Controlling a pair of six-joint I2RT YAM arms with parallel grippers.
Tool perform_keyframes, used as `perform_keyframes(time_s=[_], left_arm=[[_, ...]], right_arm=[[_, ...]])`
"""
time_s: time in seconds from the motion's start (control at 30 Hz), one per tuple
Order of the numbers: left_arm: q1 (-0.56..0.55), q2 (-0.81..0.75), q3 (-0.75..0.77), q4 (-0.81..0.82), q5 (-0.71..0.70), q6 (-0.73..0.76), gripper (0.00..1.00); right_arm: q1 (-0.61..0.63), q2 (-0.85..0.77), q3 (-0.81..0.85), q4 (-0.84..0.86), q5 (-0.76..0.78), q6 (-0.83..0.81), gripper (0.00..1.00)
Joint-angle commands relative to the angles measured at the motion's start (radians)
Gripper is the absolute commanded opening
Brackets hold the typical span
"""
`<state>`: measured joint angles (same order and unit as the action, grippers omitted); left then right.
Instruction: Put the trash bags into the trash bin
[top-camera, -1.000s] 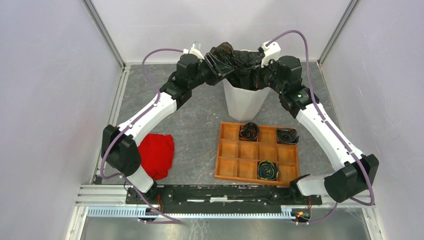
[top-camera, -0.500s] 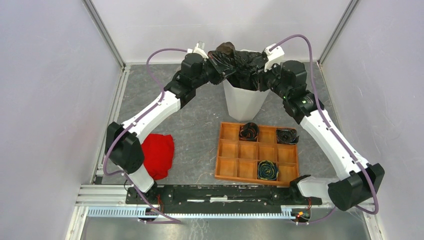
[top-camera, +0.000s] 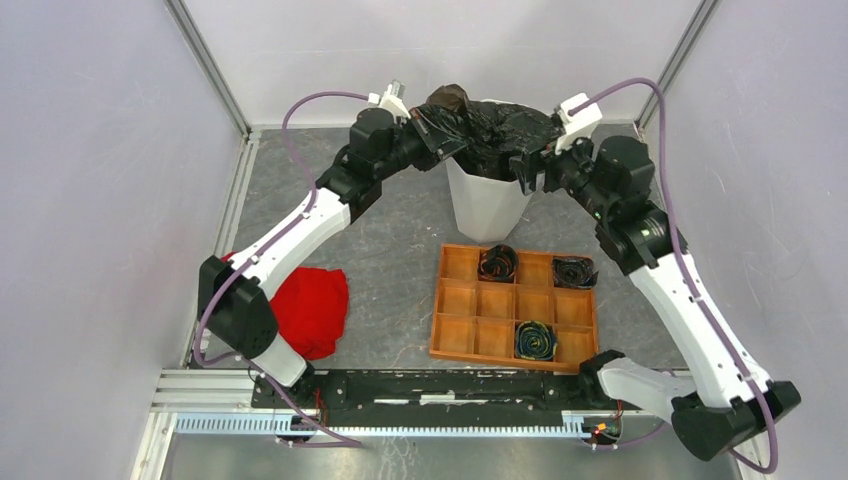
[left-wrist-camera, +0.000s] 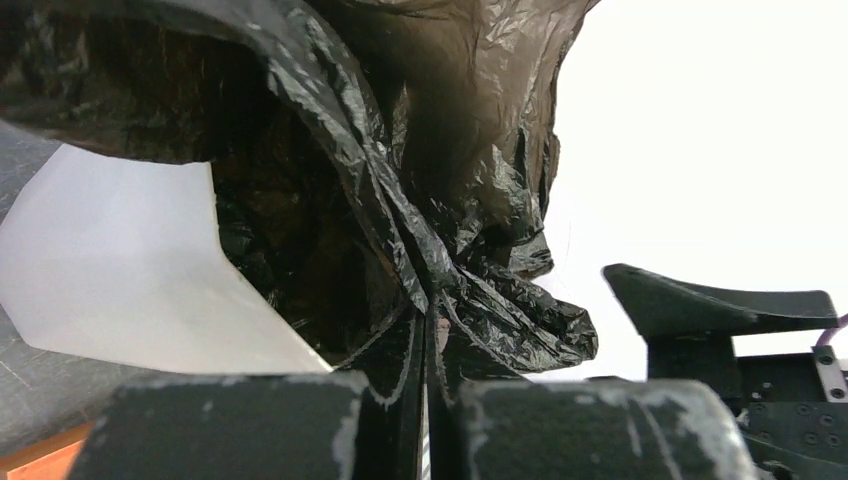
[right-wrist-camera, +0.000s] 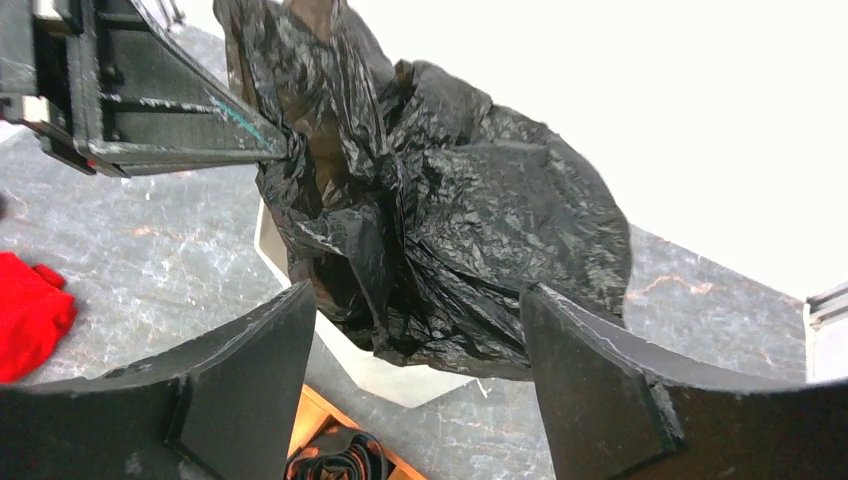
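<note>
A crinkled black trash bag (top-camera: 495, 128) is draped over the mouth of the white faceted trash bin (top-camera: 488, 205) at the back of the table. My left gripper (top-camera: 428, 125) is shut on the bag's bunched left edge, just outside the bin's rim. The left wrist view shows the film (left-wrist-camera: 440, 200) pinched between the closed jaws of the left gripper (left-wrist-camera: 425, 325), beside the bin wall (left-wrist-camera: 110, 270). My right gripper (top-camera: 530, 168) stands open at the bin's right side. In its wrist view the bag (right-wrist-camera: 470, 210) hangs just beyond the spread right gripper (right-wrist-camera: 418, 293), apart from its fingers.
An orange-brown compartment tray (top-camera: 460, 335) lies in front of the bin, with three rolled black bags (top-camera: 497, 263) in its cells. A red cloth (top-camera: 315, 310) lies at the near left beside the left arm. Enclosure walls stand close on both sides and behind.
My right gripper opened, let go of the bag's right edge and drew back to the right. My left gripper closed on the bag's left edge. The bag now spreads wider over the bin.
</note>
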<state>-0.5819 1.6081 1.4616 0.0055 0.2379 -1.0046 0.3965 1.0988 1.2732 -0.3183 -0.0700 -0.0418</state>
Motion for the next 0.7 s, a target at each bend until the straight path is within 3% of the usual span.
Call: perform_keyframes(time_s=[0.0, 0.17, 0.3, 0.5, 0.67], left_arm=[[0.018, -0.074, -0.041, 0.051, 0.026, 0.073, 0.02], [0.019, -0.089, -0.08, 0.063, 0.046, 0.097, 0.02], [0.019, -0.114, -0.12, 0.077, 0.06, 0.101, 0.02], [0.019, -0.157, -0.152, 0.07, 0.057, 0.116, 0.02], [0.017, -0.168, -0.161, 0.07, 0.066, 0.116, 0.02]], right_arm=[[-0.004, -0.096, 0.027, 0.056, 0.018, 0.004, 0.83], [-0.004, -0.096, 0.047, 0.099, 0.045, 0.003, 0.89], [-0.004, 0.0, 0.109, 0.09, -0.02, -0.007, 0.9], [0.004, 0.181, 0.266, 0.04, -0.302, -0.089, 0.88], [0.062, 0.293, 0.365, -0.035, -0.224, -0.157, 0.83]])
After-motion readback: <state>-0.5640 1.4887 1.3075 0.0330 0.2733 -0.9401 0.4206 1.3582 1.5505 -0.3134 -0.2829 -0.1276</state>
